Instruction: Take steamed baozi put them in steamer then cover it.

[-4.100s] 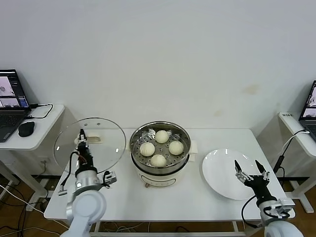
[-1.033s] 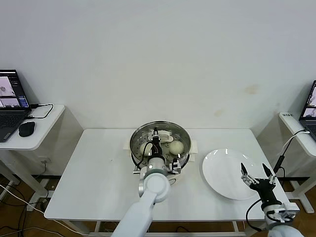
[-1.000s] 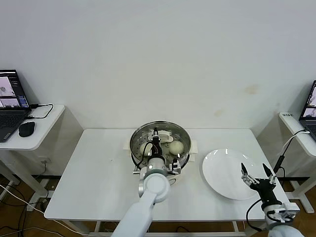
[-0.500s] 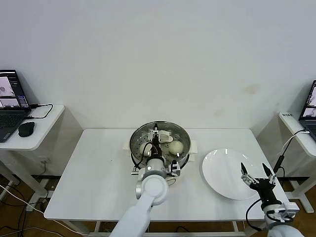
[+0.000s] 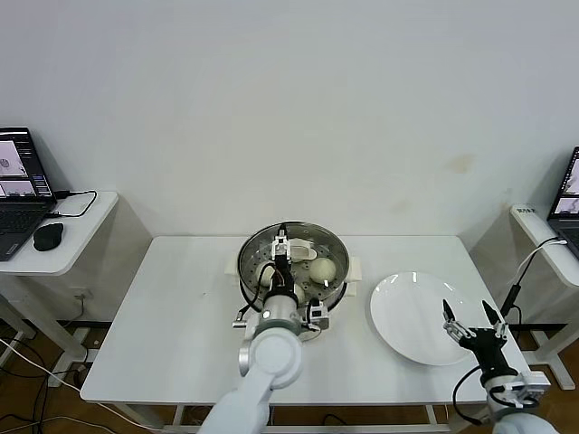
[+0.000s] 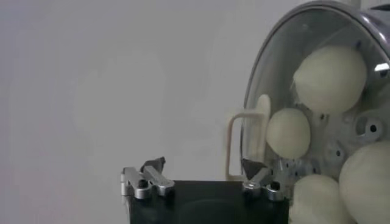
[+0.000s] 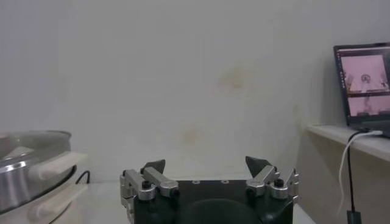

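Note:
The steamer (image 5: 337, 286) stands at the table's middle, and it also shows in the right wrist view (image 7: 30, 173). The cover (image 5: 318, 242) lies on it, its cream handle (image 5: 304, 254) at the centre. Baozi (image 5: 323, 268) show through the glass, and several show in the left wrist view (image 6: 329, 79). My left gripper (image 5: 283, 240) hangs over the cover, open. In the left wrist view it (image 6: 203, 165) stands beside the handle (image 6: 263, 122) with nothing between the fingers. My right gripper (image 5: 469, 318) is open and empty over the near edge of the white plate (image 5: 407, 312).
A side table with a laptop (image 5: 18, 181) and a mouse (image 5: 47, 235) stands at the far left. Another laptop (image 5: 568, 188) is at the far right, and it also shows in the right wrist view (image 7: 364, 82). Bare table top (image 5: 172, 307) lies left of the steamer.
Four seconds ago my left gripper held the cover over the table's left side; now the cover lies on the steamer. In the last second my left arm drew back slightly. Right arm barely moved.

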You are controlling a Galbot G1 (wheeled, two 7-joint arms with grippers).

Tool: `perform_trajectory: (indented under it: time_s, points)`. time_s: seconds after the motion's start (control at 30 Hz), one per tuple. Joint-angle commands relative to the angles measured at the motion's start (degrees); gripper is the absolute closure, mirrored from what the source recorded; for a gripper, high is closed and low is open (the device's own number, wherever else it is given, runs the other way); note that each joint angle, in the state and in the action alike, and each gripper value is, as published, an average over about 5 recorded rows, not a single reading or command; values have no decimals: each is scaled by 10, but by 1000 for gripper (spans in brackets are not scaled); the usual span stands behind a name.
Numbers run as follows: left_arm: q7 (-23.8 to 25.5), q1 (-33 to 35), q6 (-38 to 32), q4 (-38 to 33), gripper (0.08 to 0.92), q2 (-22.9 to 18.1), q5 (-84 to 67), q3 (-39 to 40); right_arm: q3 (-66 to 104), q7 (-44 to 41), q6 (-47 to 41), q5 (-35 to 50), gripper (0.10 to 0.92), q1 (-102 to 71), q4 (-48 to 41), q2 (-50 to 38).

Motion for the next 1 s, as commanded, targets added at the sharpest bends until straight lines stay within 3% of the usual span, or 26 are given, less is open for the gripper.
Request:
perform_trajectory:
  time_s: [0.03, 0.3, 0.5, 0.63, 0.83, 1.0]
  points:
    - [3, 73, -8, -124, 177, 39, -26, -34, -6, 6, -15, 5, 203, -7, 13, -7]
    - [-62, 161, -44, -257, 177, 134, -204, -178, -51, 30, -36, 0, 202, -20, 38, -14]
    - [-130, 251, -233, -211, 177, 136, -544, -383, -71, 32, -36, -8, 203, -18, 30, -12]
    - [-159, 316, -293, -178, 177, 124, -752, -457, -73, 35, -36, -11, 202, -20, 23, -8]
    - [-185, 369, -301, -142, 177, 119, -907, -472, -68, 46, -48, -42, 203, -40, 17, 4]
    - [-188, 379, -225, -133, 177, 111, -906, -452, -71, 67, -95, -32, 203, -49, 31, 12]
